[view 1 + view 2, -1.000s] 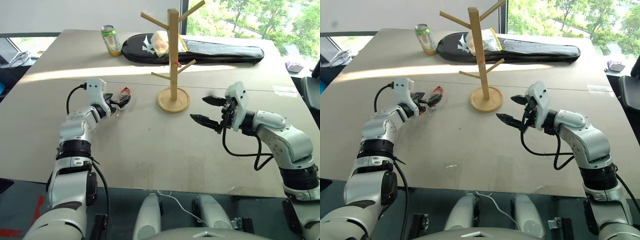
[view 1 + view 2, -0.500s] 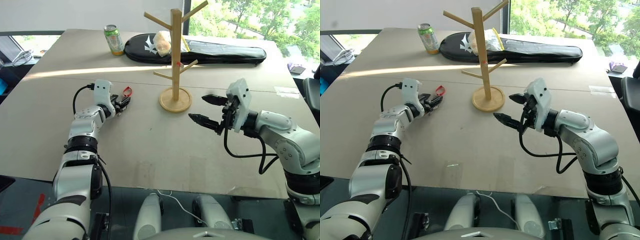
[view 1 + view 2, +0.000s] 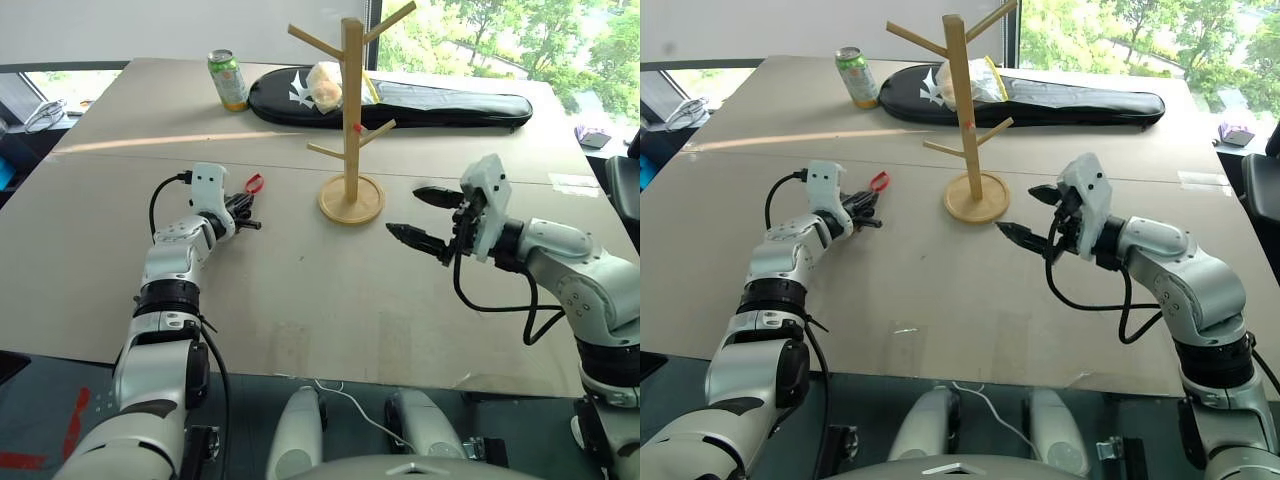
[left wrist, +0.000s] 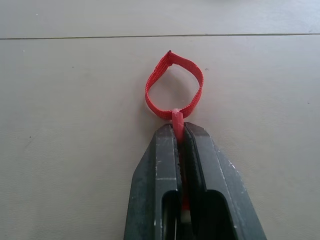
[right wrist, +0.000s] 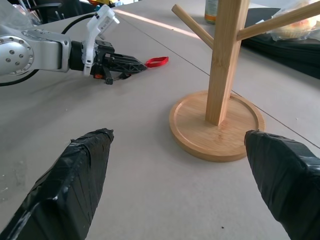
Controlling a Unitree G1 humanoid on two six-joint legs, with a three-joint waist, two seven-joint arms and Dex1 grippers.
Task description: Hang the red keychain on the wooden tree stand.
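The red keychain [image 4: 174,85] lies on the table as a small red loop, left of the wooden tree stand [image 3: 350,110]. My left gripper [image 4: 179,127] is shut on the strap at the loop's near end, so the loop sticks out past the fingertips. The same grip shows from the head, with the left gripper [image 3: 245,207] low over the table. The stand rises on its round base [image 3: 351,200] with several angled pegs. My right gripper [image 3: 405,210] hovers open to the right of the base, empty, its black fingers [image 5: 75,185] spread wide.
A green can [image 3: 227,80] stands at the far left of the table. A long black bag [image 3: 420,102] lies behind the stand with a pale wrapped item [image 3: 322,85] on it. The tan table [image 3: 300,300] stretches bare between my arms.
My left gripper's jaws have closed on the keychain's strap; a second ago they stood open around it. The camera view shifted slightly. The right gripper has hardly moved.
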